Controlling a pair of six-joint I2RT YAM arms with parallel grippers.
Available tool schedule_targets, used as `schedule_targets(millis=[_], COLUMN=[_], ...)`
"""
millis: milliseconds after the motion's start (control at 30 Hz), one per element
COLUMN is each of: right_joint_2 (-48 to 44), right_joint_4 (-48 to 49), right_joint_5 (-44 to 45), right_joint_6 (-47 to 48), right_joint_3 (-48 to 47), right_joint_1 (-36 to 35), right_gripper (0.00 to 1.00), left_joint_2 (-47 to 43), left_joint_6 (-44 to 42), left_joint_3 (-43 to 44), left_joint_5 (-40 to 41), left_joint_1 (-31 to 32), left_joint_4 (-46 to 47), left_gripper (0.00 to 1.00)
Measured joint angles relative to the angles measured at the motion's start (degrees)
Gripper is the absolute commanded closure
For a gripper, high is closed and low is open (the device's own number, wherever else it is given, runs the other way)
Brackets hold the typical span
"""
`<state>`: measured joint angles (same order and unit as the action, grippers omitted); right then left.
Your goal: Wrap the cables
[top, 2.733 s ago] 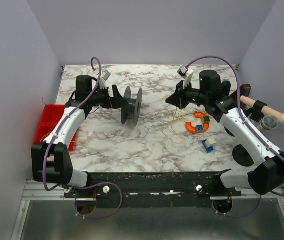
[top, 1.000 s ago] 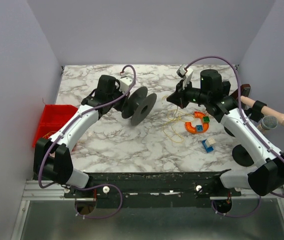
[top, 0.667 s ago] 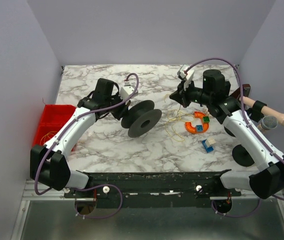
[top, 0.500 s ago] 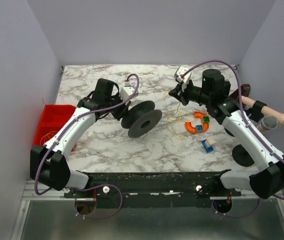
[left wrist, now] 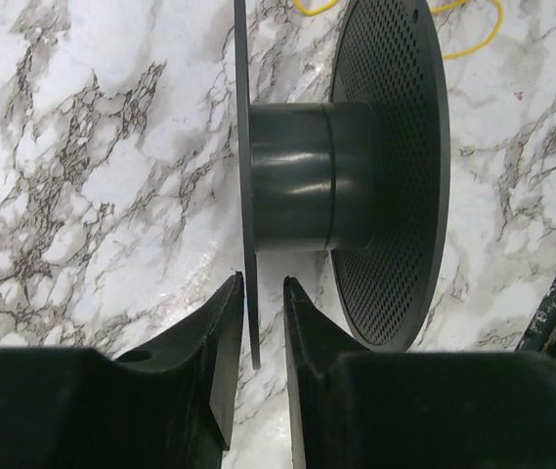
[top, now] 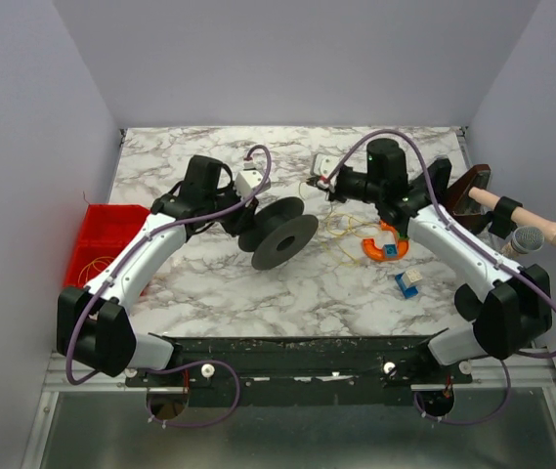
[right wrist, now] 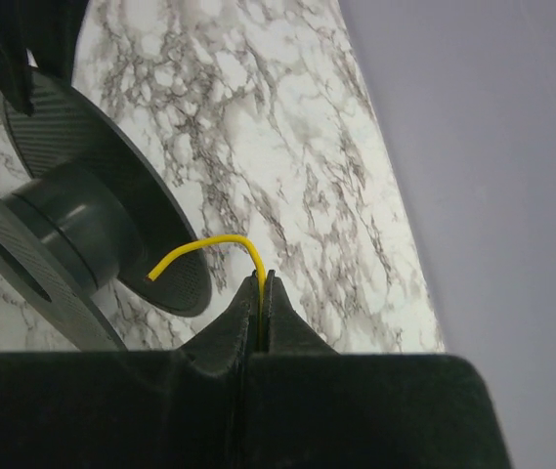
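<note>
A black spool (top: pixel 278 234) with two perforated flanges rests tilted on the marble table, left of centre. My left gripper (top: pixel 241 217) sits at its left side. In the left wrist view that gripper (left wrist: pixel 263 283) is open, its fingers straddling the edge of the thin flange (left wrist: pixel 241 147) with a slight gap. The cables (top: pixel 341 239) lie in loose yellow loops right of the spool. My right gripper (right wrist: pixel 262 278) is shut on the cable's end (right wrist: pixel 204 246), which curls out toward the spool (right wrist: pixel 63 234). From above, the right gripper (top: pixel 319 184) hovers just right of the spool's upper flange.
A red bin (top: pixel 97 239) stands at the table's left edge. An orange horseshoe piece (top: pixel 385 244) and a blue and white block (top: pixel 407 283) lie right of the loops. A wooden-handled tool (top: pixel 527 220) and a grey cup (top: pixel 522 239) sit at the far right.
The left jaws have parted from the spool's flange after lowering the spool toward the table's middle. The right gripper has carried the cable end leftward, close to the spool.
</note>
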<state>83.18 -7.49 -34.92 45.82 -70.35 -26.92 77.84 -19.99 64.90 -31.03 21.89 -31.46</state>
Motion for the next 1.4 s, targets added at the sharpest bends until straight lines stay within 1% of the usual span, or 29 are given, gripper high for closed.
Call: schedule_targets(millis=[233, 333, 400, 600, 833, 1067, 1133, 1267, 1333, 1400], right_joint_2=[0.11, 1.09, 1.7, 3.17, 5.07, 6.86, 7.28, 7.45, 7.5, 7.56], right_joint_4=[14.93, 18.45, 20.41, 21.64, 21.7, 23.26, 23.98, 24.33, 24.37, 24.44], right_joint_5=[0.98, 1.2, 1.4, 1.77, 1.22, 1.27, 1.25, 1.2, 1.2, 1.18], right_joint_6=[0.7, 1.44, 2.32, 5.9, 8.94, 11.54, 12.13, 12.31, 12.31, 12.31], right_joint_3=[9.27, 10.01, 10.01, 9.99, 9.99, 9.99, 9.99, 9.99, 9.99, 9.99], right_joint_1=[-7.19, -7.91, -8.07, -9.09, -9.86, -11.26, -11.69, -11.93, -11.98, -12.0], right_gripper=[0.99, 0.99, 0.99, 0.99, 0.99, 0.99, 0.99, 0.99, 0.99, 0.99], left_joint_2=[0.17, 0.37, 0.52, 0.9, 1.05, 2.19, 3.23, 4.98, 5.4, 5.66], left_joint_6=[1.73, 2.4, 2.78, 4.5, 7.56, 13.0, 14.29, 14.95, 14.75, 14.69], left_joint_3=[-0.09, -0.09, -0.09, -0.09, -0.09, -0.09, -0.09, -0.09, -0.09, -0.11], left_joint_5=[-2.8, -3.56, -4.24, -6.86, -11.43, -13.57, -13.66, -13.22, -12.76, -12.46], left_joint_1=[0.0, 0.0, 0.0, -0.07, -3.15, -3.65, -3.65, -3.67, -3.67, -3.67], left_joint_4=[3.1, 4.09, 4.66, 5.75, 8.04, 12.76, 13.84, 14.19, 14.16, 14.23], left_gripper=[0.53, 0.46, 0.39, 0.32, 0.26, 0.27, 0.32, 0.45, 0.47, 0.45])
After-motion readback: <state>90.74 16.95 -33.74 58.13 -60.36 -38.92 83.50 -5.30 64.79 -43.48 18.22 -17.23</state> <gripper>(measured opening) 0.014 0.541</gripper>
